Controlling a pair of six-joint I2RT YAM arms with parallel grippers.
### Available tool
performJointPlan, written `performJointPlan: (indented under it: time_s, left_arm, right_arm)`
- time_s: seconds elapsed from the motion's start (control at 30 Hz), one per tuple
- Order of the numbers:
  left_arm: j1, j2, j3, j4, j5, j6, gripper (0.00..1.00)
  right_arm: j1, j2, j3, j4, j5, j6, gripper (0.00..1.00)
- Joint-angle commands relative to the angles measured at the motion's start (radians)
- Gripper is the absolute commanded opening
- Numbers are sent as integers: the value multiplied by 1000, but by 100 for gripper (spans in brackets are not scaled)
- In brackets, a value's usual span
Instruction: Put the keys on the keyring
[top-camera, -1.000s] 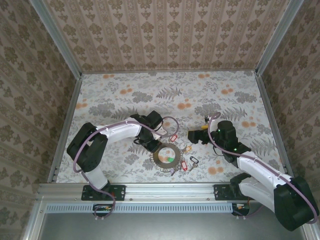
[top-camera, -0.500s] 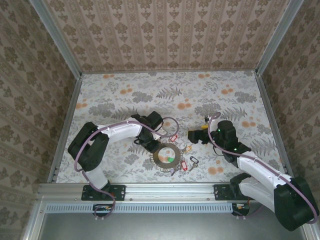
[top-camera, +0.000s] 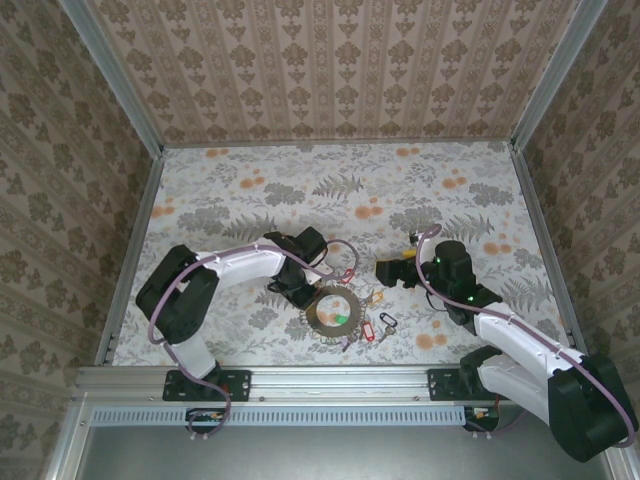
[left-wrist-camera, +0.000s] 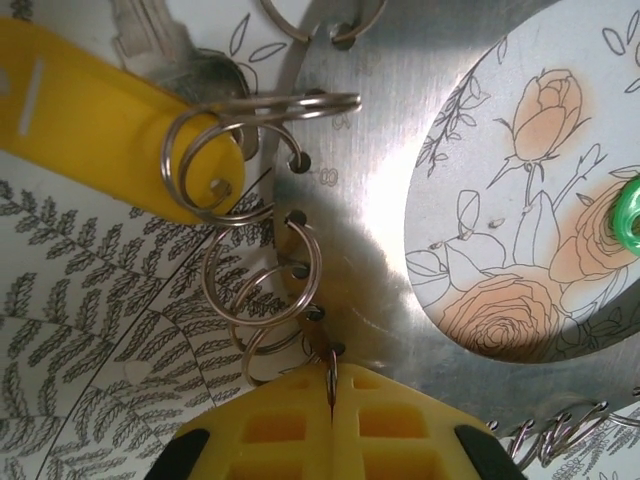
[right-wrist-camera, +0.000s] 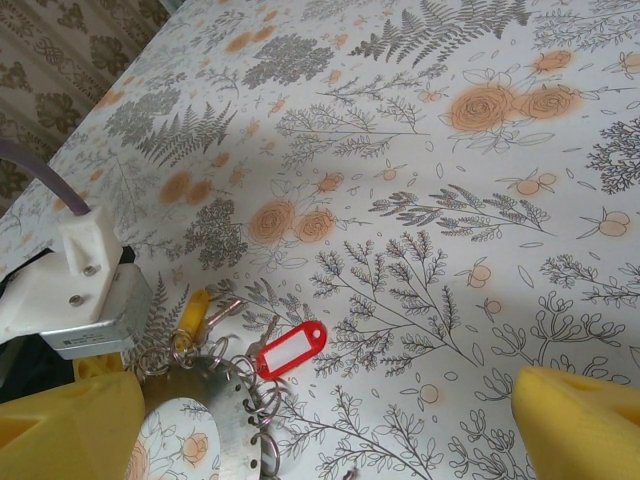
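Pinching down at the outer rim of the keyring (left-wrist-camera: 370, 200), the left gripper (left-wrist-camera: 330, 400) has its yellow pads pressed flat together, with a small wire loop (left-wrist-camera: 322, 345) running into the seam. More loops hang from holes along that rim, one carrying a yellow-tagged key (left-wrist-camera: 90, 110). The right gripper (right-wrist-camera: 330, 430) is spread wide above the floral tablecloth (right-wrist-camera: 520, 200), apart from the red-tagged key (right-wrist-camera: 290, 349). The ring lies between both arms, the keys clustered at its right edge.
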Motion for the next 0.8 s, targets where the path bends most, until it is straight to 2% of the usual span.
performJointPlan:
  time_s: [0.0,0.17,0.27,0.53,0.67,0.7,0.77]
  left_arm:
    - [7,-74,23,-46,-11,9,0]
    - [27,-204,47,-66,20,68,0]
    - [33,-278,39,-42,76,128,0]
    - [48,-500,-28,212,360,226,0]
    - [73,-533,2,275,507,251,0]
    - [76,-531,9,279,531,258,0]
    - [80,-523,22,302,573,273,0]
  right_arm:
    - [-6,-17,24,9,-3,2,96]
    - [-3,-22,22,33,-48,6,94]
    - [5,-39,15,85,-136,4,92]
    - [123,-93,76,107,-303,-38,88]
    - [146,-71,126,126,-379,-28,86]
    - [148,-66,134,140,-398,-19,84]
    - [151,-55,154,165,-425,-7,73]
